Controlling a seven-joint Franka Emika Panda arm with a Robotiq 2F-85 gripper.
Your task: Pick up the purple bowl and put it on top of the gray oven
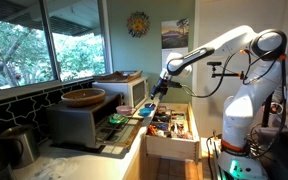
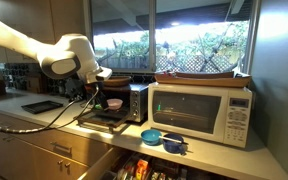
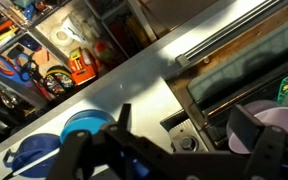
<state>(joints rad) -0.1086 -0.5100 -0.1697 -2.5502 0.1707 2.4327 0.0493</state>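
- White Franka arm (image 1: pixel 219 45) reaches from its base across to the counter; also seen entering from the side in an exterior view (image 2: pixel 29 45).
- Pale kitchen counter (image 3: pixel 134 95) runs under the windows. An open drawer full of mixed clutter (image 1: pixel 170 126) sits below its edge.
- White boxy microwave (image 2: pixel 199 110) stands on the counter with a flat wooden tray (image 2: pixel 204 74) lying on top.
- Dark gray metal toaster oven (image 1: pixel 76 122) stands just beside the microwave, seen in both exterior views (image 2: pixel 134 100). Its door is dropped open toward the counter edge (image 2: pixel 97 118).
- Large brown wooden bowl (image 1: pixel 84 97) rests on the oven's top.
- Two small blue bowls (image 2: pixel 152 137) sit on the counter in front of the microwave, just beside each other; both appear in the wrist view (image 3: pixel 84 125).
- Small round purple bowl (image 3: pixel 284 122): at the oven's open front, low on the dark surface there. Door or tray under it: cannot tell. Upright, partly hidden behind one finger. It is not on the oven's top.
- Robotiq gripper (image 3: pixel 169 150): fingers (image 3: pixel 264 150) spread wide apart, nothing between them. It hangs above the counter edge between the blue bowls and the purple bowl, with both fingers well above and clear of the purple bowl.
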